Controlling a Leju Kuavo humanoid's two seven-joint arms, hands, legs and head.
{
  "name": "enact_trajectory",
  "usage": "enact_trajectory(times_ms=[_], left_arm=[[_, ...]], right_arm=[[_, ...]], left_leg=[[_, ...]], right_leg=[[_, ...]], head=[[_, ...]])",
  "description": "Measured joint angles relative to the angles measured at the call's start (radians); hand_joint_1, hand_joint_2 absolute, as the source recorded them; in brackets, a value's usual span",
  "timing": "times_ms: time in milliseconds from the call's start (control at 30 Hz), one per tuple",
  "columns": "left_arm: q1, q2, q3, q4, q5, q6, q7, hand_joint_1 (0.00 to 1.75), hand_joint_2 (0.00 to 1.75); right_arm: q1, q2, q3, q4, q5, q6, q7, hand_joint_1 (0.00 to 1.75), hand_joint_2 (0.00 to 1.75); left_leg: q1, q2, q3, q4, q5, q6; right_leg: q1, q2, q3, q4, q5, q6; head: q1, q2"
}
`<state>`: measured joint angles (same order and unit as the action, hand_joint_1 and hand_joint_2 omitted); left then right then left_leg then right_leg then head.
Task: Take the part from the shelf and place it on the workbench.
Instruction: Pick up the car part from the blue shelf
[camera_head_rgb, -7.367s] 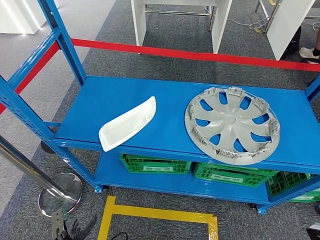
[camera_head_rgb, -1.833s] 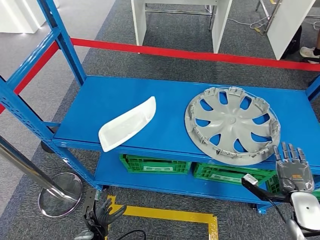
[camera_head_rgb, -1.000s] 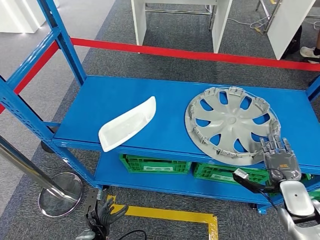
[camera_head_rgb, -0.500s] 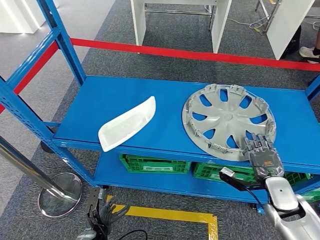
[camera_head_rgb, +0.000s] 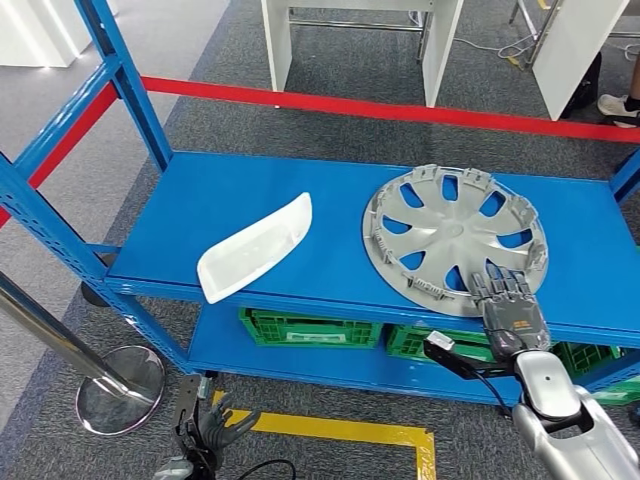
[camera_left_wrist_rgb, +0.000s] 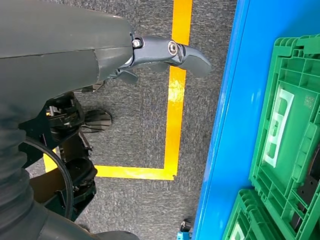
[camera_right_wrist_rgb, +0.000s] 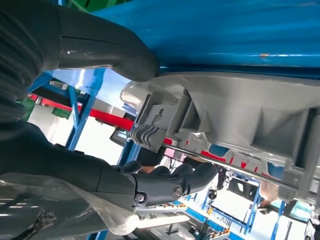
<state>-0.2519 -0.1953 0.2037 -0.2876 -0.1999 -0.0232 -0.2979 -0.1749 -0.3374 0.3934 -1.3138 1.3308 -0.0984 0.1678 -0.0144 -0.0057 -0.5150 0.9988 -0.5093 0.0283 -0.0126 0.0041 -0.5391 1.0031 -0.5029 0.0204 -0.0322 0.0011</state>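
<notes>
A grey hubcap (camera_head_rgb: 445, 235) lies inner side up on the right half of the blue shelf (camera_head_rgb: 226, 200). My right hand (camera_head_rgb: 507, 310) reaches its near rim, fingers (camera_head_rgb: 498, 288) stretched flat over the edge. In the right wrist view the hubcap's rim (camera_right_wrist_rgb: 234, 115) sits between the thumb (camera_right_wrist_rgb: 113, 50) and the fingers (camera_right_wrist_rgb: 170, 182), with a gap still showing at the fingers. A white curved part (camera_head_rgb: 256, 248) lies on the shelf's left half, overhanging the front edge. My left hand (camera_head_rgb: 205, 430) hangs low near the floor, fingers apart, holding nothing.
Green crates (camera_head_rgb: 309, 328) (camera_left_wrist_rgb: 290, 125) fill the lower shelf. Yellow floor tape (camera_head_rgb: 324, 430) (camera_left_wrist_rgb: 175, 100) marks a box in front. A red barrier tape (camera_head_rgb: 377, 108) runs behind the shelf, before white table legs (camera_head_rgb: 279, 40). A steel stanchion base (camera_head_rgb: 121, 390) stands at the left.
My right hand rose from below the shelf edge and moved left onto the hubcap's near rim. The hubcap slid slightly left. My left hand stayed low.
</notes>
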Motion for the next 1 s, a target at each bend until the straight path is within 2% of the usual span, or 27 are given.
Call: enact_trajectory(times_ms=[267,700,1000], left_arm=[[0.0,0.0,0.0,0.0,0.0,0.0,0.0,0.0,1.75],[0.0,0.005,0.0,0.0,0.002,0.0,-0.002,0.0,1.75],[0.001,0.007,0.0,0.0,0.005,0.001,-0.008,0.0,1.75]], right_arm=[[-0.002,0.004,0.004,0.001,-0.026,-0.001,-0.003,0.0,1.75],[-0.001,0.047,0.002,-0.011,-0.246,0.033,-0.03,0.0,1.75],[-0.009,0.067,0.016,-0.036,-0.325,0.08,-0.008,0.0,1.75]], left_leg=[[0.0,0.0,0.0,0.0,0.0,0.0],[0.0,0.001,0.0,0.0,0.0,0.0],[0.0,0.001,0.0,0.0,0.0,0.0]], right_leg=[[0.0,0.0,0.0,0.0,0.0,0.0],[0.0,0.001,0.001,0.0,0.0,0.0],[0.0,0.001,0.0,0.0,0.0,0.0]], head=[[0.0,0.0],[0.0,0.0],[0.0,0.0]])
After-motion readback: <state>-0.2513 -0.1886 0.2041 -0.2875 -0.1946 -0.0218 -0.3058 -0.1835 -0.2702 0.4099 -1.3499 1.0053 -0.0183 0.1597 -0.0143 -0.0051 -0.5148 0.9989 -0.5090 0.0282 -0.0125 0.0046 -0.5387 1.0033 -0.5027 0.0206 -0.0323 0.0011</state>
